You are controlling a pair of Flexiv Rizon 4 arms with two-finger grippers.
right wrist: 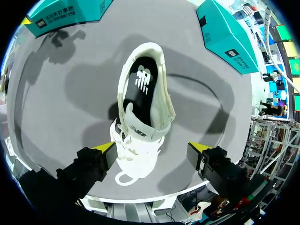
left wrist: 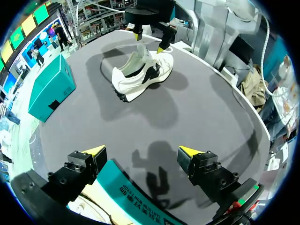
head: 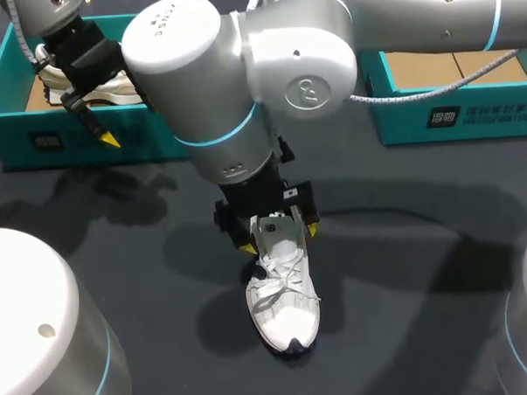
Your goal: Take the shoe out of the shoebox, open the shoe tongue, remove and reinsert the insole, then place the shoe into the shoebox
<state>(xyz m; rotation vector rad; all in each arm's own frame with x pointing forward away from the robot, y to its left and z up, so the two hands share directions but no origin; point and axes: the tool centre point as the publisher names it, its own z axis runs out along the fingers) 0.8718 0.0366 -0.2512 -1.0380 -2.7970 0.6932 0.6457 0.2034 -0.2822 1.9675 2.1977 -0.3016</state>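
The shoe (head: 284, 303) is stood upright on the table (head: 407, 270), outside both boxes (its black insole (right wrist: 140, 84) is seen inside). It is straddled near the tongue by the right gripper (head: 280, 238), spread wide and not clamped. The left gripper (left wrist: 141, 152) is held wide open over the left box (head: 16, 130).
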